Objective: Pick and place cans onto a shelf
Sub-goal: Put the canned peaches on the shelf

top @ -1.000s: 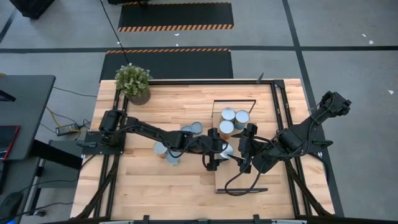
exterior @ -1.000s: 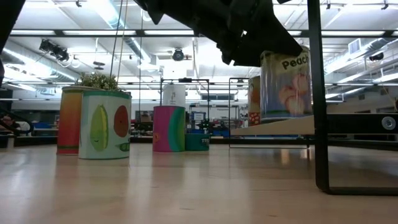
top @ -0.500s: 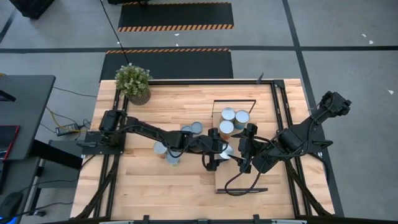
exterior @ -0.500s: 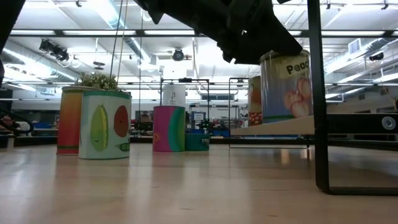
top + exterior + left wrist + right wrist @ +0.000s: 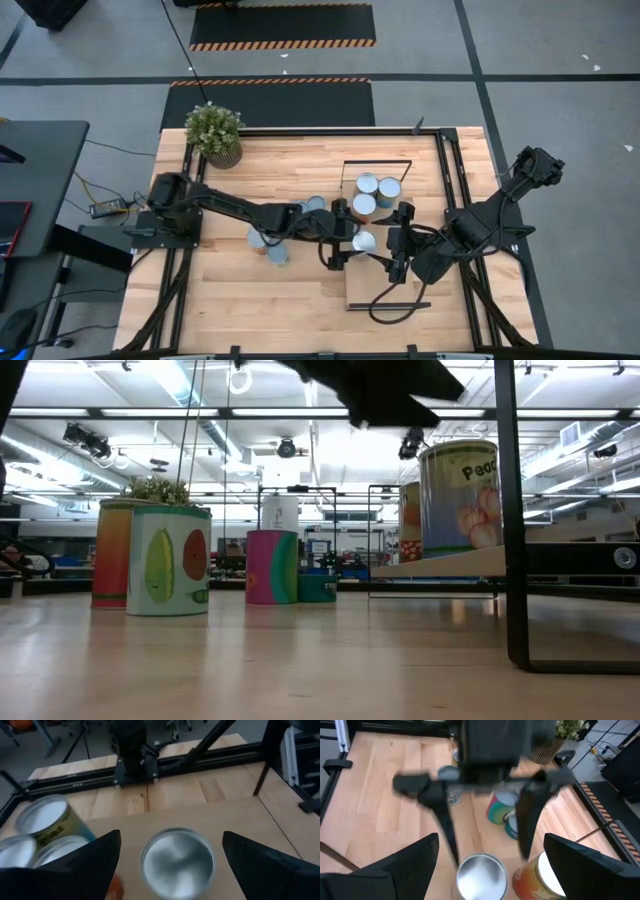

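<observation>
The peach-label can point(image 5: 460, 495) stands upright by its base on the light-wood shelf point(image 5: 380, 285); its silver top shows in the high view point(image 5: 364, 241). My left gripper point(image 5: 345, 240) is open just above it, a finger on either side of the can's top point(image 5: 177, 862), touching nothing. My right gripper point(image 5: 392, 242) is open and empty, facing the left gripper across the can point(image 5: 481, 876). Three more cans point(image 5: 367, 183) stand at the shelf's far end. Several cans point(image 5: 258, 238) stand on the table left of the shelf.
A potted plant point(image 5: 214, 133) stands at the table's far left corner. The shelf's black frame leg point(image 5: 515, 510) rises at the near side. The table cans point(image 5: 168, 560) cluster under my left arm. Bare wood lies along the table's near edge point(image 5: 300, 310).
My left gripper has risen clear of the peach can on the shelf. The can stands on the board by itself.
</observation>
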Robot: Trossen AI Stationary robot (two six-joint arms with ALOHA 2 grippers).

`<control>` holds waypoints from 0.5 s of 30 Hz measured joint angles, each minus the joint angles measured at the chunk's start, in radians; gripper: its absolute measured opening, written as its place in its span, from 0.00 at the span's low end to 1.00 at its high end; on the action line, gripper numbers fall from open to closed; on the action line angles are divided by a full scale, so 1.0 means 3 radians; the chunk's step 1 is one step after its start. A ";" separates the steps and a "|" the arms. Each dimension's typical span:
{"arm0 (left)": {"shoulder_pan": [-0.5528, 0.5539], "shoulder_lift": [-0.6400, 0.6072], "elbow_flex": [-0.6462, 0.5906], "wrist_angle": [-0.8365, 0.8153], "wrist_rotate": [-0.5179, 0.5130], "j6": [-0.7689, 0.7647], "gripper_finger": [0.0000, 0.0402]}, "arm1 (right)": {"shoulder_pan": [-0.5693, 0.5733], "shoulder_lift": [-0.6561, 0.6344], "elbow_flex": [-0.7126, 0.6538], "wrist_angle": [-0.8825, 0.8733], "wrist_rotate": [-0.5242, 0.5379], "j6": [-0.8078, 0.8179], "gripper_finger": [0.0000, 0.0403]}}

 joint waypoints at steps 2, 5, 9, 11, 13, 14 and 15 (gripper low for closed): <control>-0.0044 -0.0131 0.0001 -0.0174 -0.0004 -0.0006 0.88 | 0.0052 0.0000 0.0000 0.0001 0.0004 0.0053 0.91; -0.0149 -0.0291 0.0003 -0.0449 -0.0018 -0.0024 0.88 | 0.0110 0.0005 -0.0016 0.0049 0.0084 0.0143 0.91; -0.0327 -0.0375 0.0003 -0.0881 -0.0220 -0.0138 0.88 | 0.0116 0.0013 -0.0202 0.0321 0.0018 0.0185 0.91; -0.0435 -0.0378 -0.0001 -0.1062 -0.0406 -0.0211 0.88 | 0.0114 0.0014 -0.0313 0.0475 -0.0013 0.0205 0.91; -0.0544 -0.0380 -0.0077 -0.1088 -0.0590 -0.0275 0.88 | 0.0097 0.0031 -0.0390 0.0558 -0.0021 0.0209 0.91; -0.0594 -0.0382 -0.0141 -0.1092 -0.0680 -0.0324 0.88 | 0.0079 0.0058 -0.0397 0.0581 -0.0022 0.0217 0.91; -0.0636 -0.0382 -0.0208 -0.1101 -0.0761 -0.0381 0.88 | 0.0065 0.0088 -0.0396 0.0605 -0.0024 0.0216 0.91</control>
